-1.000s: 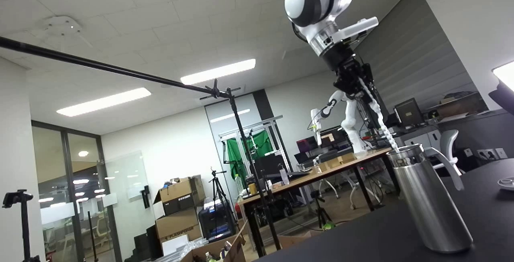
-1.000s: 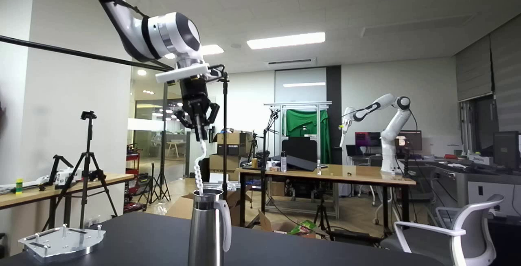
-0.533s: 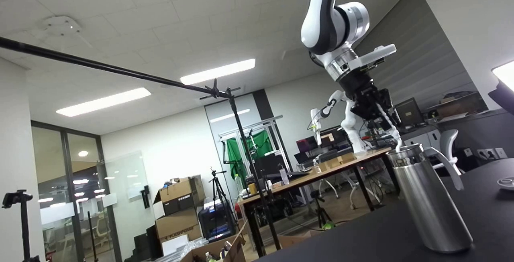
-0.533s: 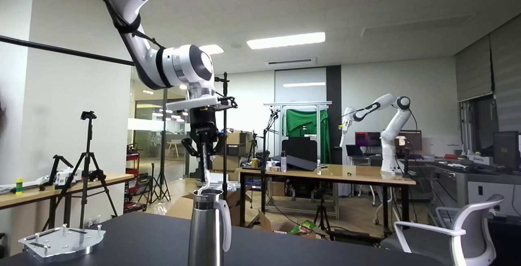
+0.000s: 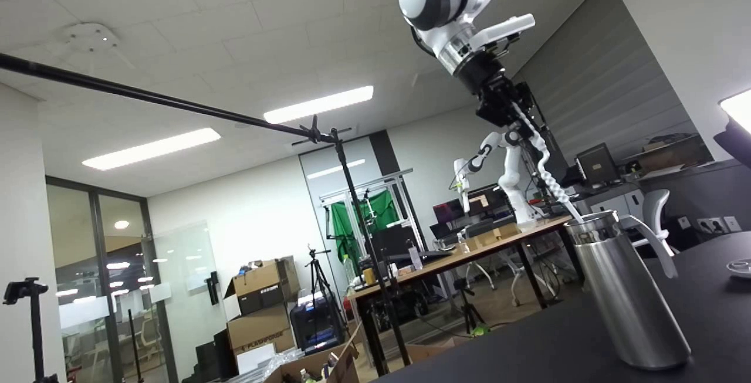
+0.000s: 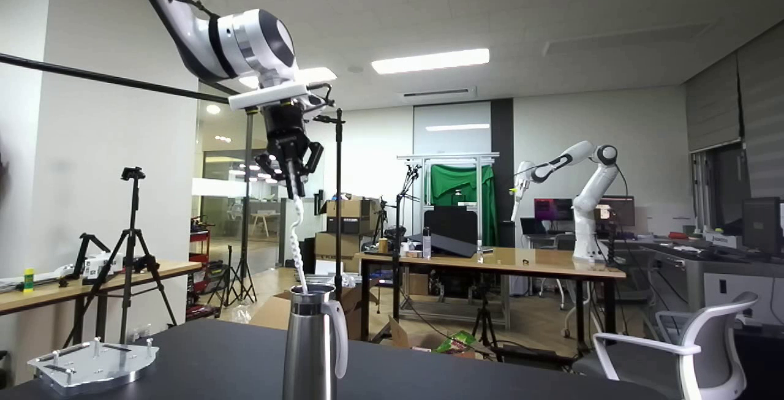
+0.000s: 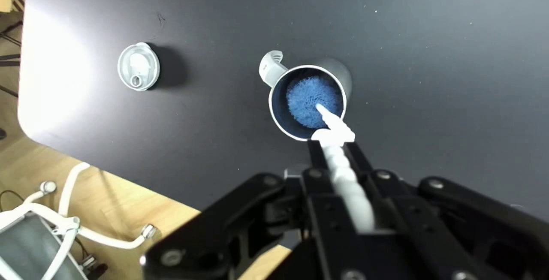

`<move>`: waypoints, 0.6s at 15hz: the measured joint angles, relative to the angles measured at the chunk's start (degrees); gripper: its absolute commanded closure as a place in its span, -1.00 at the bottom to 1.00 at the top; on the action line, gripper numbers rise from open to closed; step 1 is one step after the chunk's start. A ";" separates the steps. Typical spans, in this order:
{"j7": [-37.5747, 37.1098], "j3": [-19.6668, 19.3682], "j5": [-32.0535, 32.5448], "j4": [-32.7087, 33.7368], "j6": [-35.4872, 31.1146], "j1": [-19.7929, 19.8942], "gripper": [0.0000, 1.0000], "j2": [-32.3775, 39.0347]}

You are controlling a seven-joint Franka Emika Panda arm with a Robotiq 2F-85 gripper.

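Bottle brush (image 7: 339, 162) head-down in the steel pitcher (image 7: 279, 105), and the wrist view has it from right above! Blue bristles (image 7: 309, 100) sit inside, below the rim, the white twisted handle (image 7: 345, 177) rises out through the mouth, and the gripper (image 7: 335, 146) is closed firmly around it. Off to the left, a round lid (image 7: 138, 67) lies on the black tabletop (image 7: 201, 112), well apart from the pitcher, and past the edge a white chair base (image 7: 66, 226) stands on the wooden floor (image 7: 128, 203).

Over to an exterior view: robot arm (image 6: 251, 45) in from above, gripper up over the pitcher, and look at that brush handle, kinked just beneath the grip before it drops into the mouth! Pitcher standing upright, its pale handle (image 6: 338, 339) out to one side. Silvery plate with pegs (image 6: 101, 360) on the tabletop, tripod (image 6: 131, 228) behind it, another robot arm (image 6: 595, 185) back on the wooden table (image 6: 551, 259), green cloth (image 6: 444, 182) hanging beyond.

And in an exterior view, everything's on the slant: gripper high, the brush snaking down from it in white twists and into the pitcher's mouth. Black boom pole (image 5: 146, 95) cuts across below the ceiling (image 5: 205, 19), cardboard boxes (image 5: 255, 321) stacked near the white wall (image 5: 246, 207).
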State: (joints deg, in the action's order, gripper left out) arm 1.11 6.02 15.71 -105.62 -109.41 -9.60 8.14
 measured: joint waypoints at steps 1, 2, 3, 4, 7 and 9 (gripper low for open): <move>0.01 0.36 0.21 0.18 0.99 -0.24 0.92 -1.14; 0.02 0.66 0.28 0.33 1.79 -0.44 0.92 -2.09; 0.03 0.99 0.30 0.43 2.40 -0.49 0.92 -2.78; 0.03 1.25 0.31 0.48 2.73 -0.49 0.92 -3.25; 0.03 1.58 0.34 0.52 3.37 -0.49 0.92 -3.69; 0.04 1.60 0.34 0.52 3.51 -0.47 0.92 -3.67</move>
State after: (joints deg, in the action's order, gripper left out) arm 1.14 7.62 16.05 -105.10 -105.89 -10.07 4.47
